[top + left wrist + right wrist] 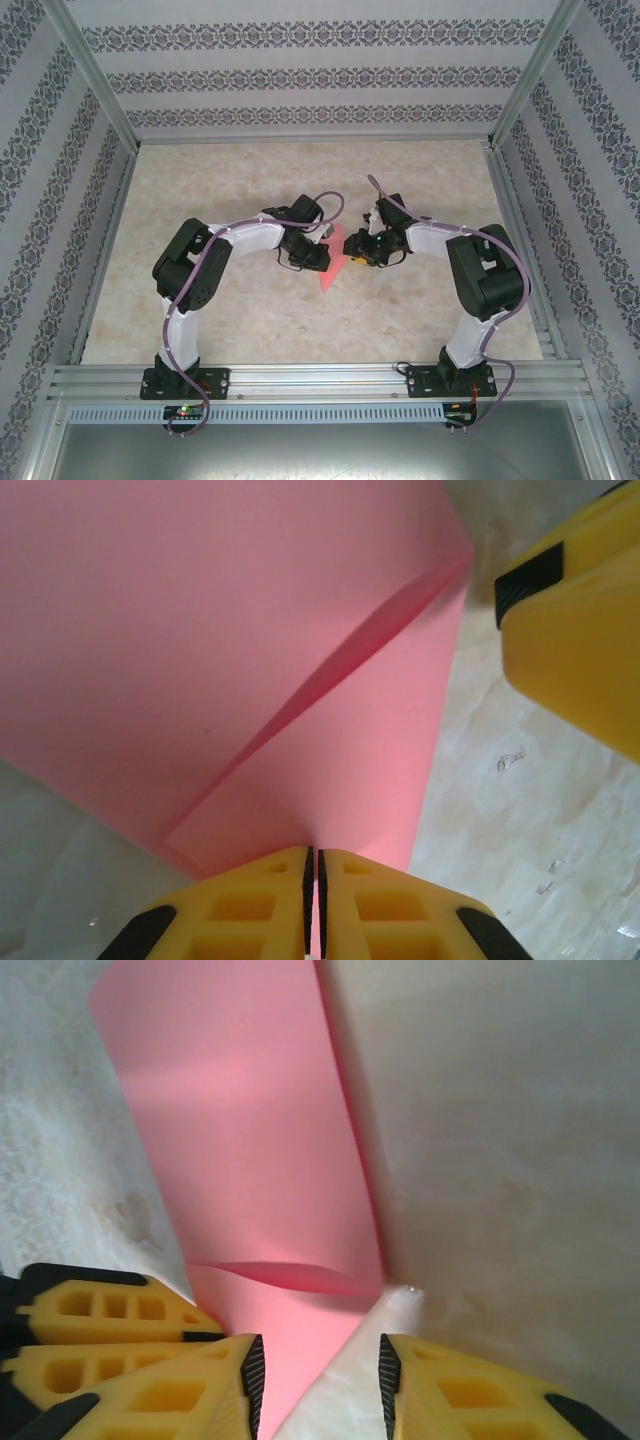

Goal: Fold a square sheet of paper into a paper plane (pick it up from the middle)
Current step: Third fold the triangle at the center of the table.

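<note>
The pink sheet of paper (328, 276) lies folded over on itself at the table's middle, tapering to a point toward the near edge. My left gripper (312, 880) is shut on one edge of it, and a raised flap (330, 660) runs diagonally ahead of the jaws. From the other side my right gripper (320, 1358) stands open, with the paper's (240, 1140) edge lying partly between its fingers but not pinched. In the top view the left gripper (316, 254) and the right gripper (353, 250) face each other across the paper.
The marble-patterned table (200, 180) is bounded by patterned walls and metal rails. A yellow finger of the right gripper (580, 630) shows close by in the left wrist view. The left gripper's fingers (100, 1322) sit just left of the right jaws.
</note>
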